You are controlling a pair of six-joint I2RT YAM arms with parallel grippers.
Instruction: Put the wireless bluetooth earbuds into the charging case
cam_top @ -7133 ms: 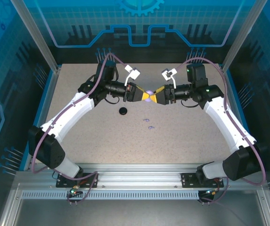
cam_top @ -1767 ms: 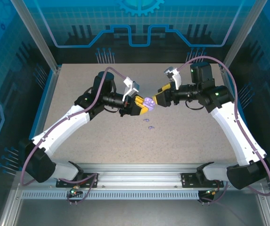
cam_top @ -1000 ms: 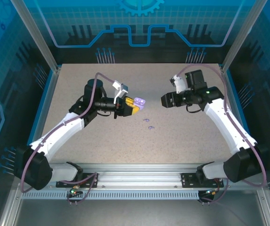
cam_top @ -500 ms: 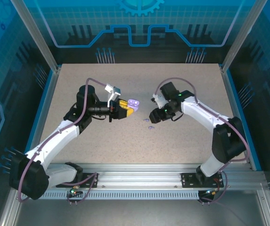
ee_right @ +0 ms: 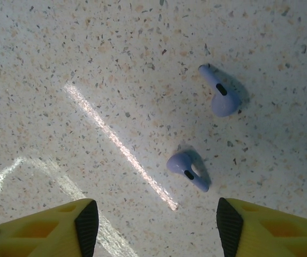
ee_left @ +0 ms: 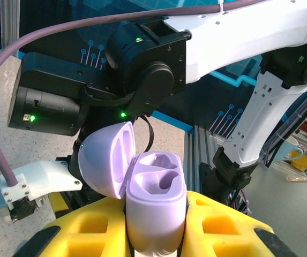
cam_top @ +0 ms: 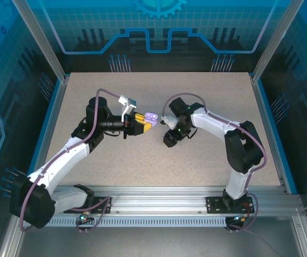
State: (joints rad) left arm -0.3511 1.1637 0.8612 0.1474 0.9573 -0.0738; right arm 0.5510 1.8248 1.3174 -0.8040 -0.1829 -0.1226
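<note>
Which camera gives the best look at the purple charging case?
Left wrist: the charging case is close up, lid open, both wells empty, clamped in the left gripper. The top view shows it as a small lavender blob.

Left claw (cam_top: 145,122) gripping open lavender case (cam_top: 152,116), right claw (cam_top: 169,141) low over speckled table (cam_top: 207,166)

The lavender case (ee_left: 156,206) and earbuds (ee_right: 187,169) look like smooth, satiny plastic. The speckled table (ee_right: 62,48) has a stone-like, faintly glossy finish that mirrors light streaks.
</note>
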